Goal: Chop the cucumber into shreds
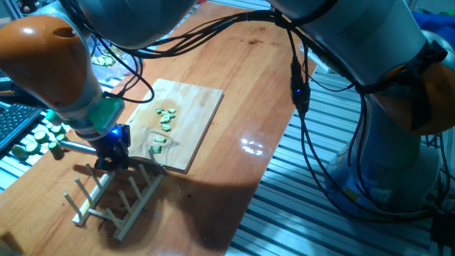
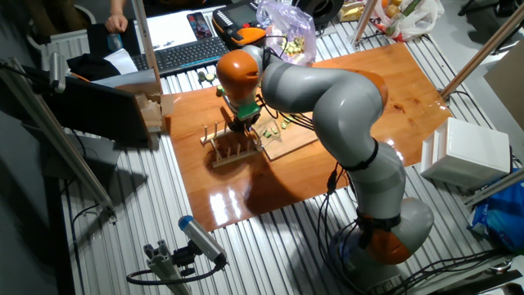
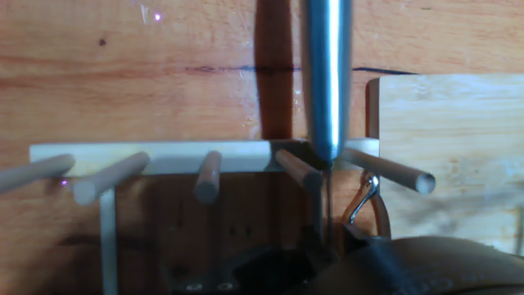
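The cucumber shreds [image 1: 167, 117] lie as small light-green bits on the wooden cutting board [image 1: 192, 135], with a few more near its front corner [image 1: 158, 144]. In the other fixed view the bits show as specks on the board [image 2: 277, 129]. My gripper [image 1: 114, 158] is off the board's left front corner, low over a wooden peg rack [image 1: 117, 193]. It is opening to let go of a knife whose steel handle [image 1: 75, 147] sticks out to the left. In the hand view the handle [image 3: 327, 74] points away and the thin blade runs down between the rack's pegs [image 3: 209, 174]. The fingers are mostly hidden there.
Several thicker cucumber chunks [image 1: 39, 141] lie at the table's left edge, with more slices [image 1: 103, 60] farther back. A keyboard [image 2: 184, 53] and a plastic bag [image 2: 286, 20] sit behind the table. The board's edge [image 3: 458, 147] is to the right of the rack.
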Robot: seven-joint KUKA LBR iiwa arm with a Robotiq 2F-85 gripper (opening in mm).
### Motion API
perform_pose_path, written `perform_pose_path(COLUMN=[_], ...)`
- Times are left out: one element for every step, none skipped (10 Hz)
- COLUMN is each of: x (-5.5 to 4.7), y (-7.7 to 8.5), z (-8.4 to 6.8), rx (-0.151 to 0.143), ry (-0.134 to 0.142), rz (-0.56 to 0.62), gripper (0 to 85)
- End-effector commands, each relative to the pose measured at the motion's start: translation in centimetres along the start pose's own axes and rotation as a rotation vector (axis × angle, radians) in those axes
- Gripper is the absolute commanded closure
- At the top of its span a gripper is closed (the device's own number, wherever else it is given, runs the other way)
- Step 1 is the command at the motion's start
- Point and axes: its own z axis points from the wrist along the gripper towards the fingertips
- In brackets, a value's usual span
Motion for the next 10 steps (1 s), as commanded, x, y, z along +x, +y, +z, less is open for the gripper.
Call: perform_pose_path(x=[0.0,0.2,0.3,0.5,0.7,0.8,0.9,1.1,1.1,1.1], y=[-0.1,-0.4,-1.1,-2.2,-3.2,-4.0,-4.8,-5.5,-6.1,-6.7], z=[-0.8,-2.4,-4.3,-6.5,-8.3,-10.0,-11.3,-12.1,-12.5,-12.7], rx=[-0.009,-0.025,-0.061,-0.075,-0.091,-0.112,-0.116,-0.121,-0.135,-0.144], ry=[0.012,0.031,0.058,0.079,0.091,0.113,0.122,0.123,0.119,0.111], rz=[0.008,0.012,0.020,0.020,0.022,0.025,0.024,0.021,0.019,0.000], gripper=[51.0,51.0,51.0,51.0,51.0,51.0,51.0,68.0,68.0,85.0])
